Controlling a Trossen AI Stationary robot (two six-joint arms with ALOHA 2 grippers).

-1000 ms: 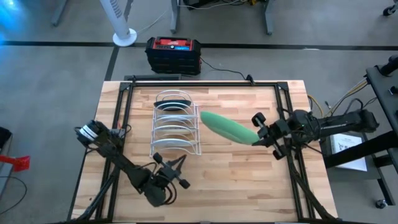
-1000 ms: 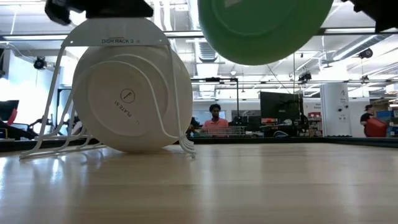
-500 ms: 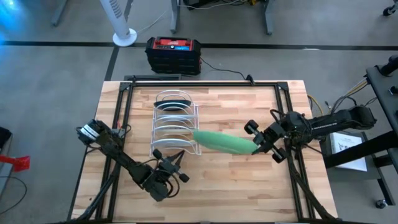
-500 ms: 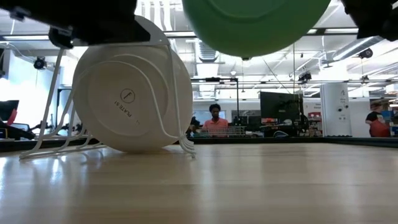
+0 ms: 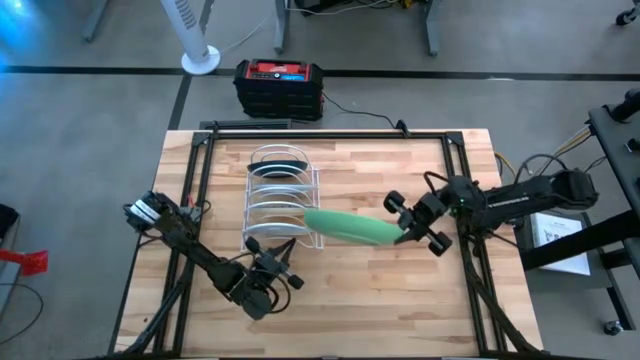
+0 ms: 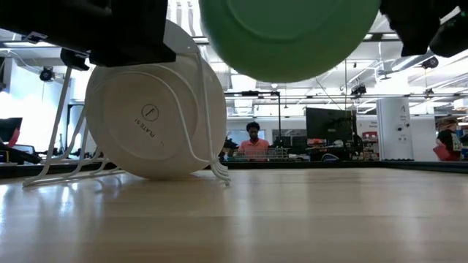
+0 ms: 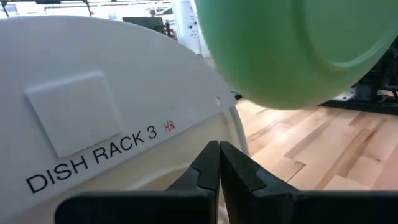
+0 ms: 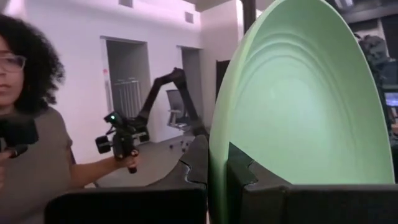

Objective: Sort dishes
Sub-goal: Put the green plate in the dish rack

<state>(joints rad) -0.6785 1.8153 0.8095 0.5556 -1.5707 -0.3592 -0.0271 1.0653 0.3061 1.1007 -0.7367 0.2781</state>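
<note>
High view: right gripper [image 5: 408, 233] pinches rim of light green plate [image 5: 350, 226], plate held edge-up right of white wire rack [image 5: 281, 208]. Left gripper [image 5: 290, 277] near rack's front end, jaws pressed together, empty.

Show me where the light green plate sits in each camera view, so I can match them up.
High view: light green plate, mid-table, edge-on, between white wire rack and right pincer.
Low view: top centre, off the table, right of the rack.
Left wrist view: upper right, beyond the rack's label plate.
Right wrist view: fills the right side, rim between the fingers.
Shared landmark: the rack.
</note>
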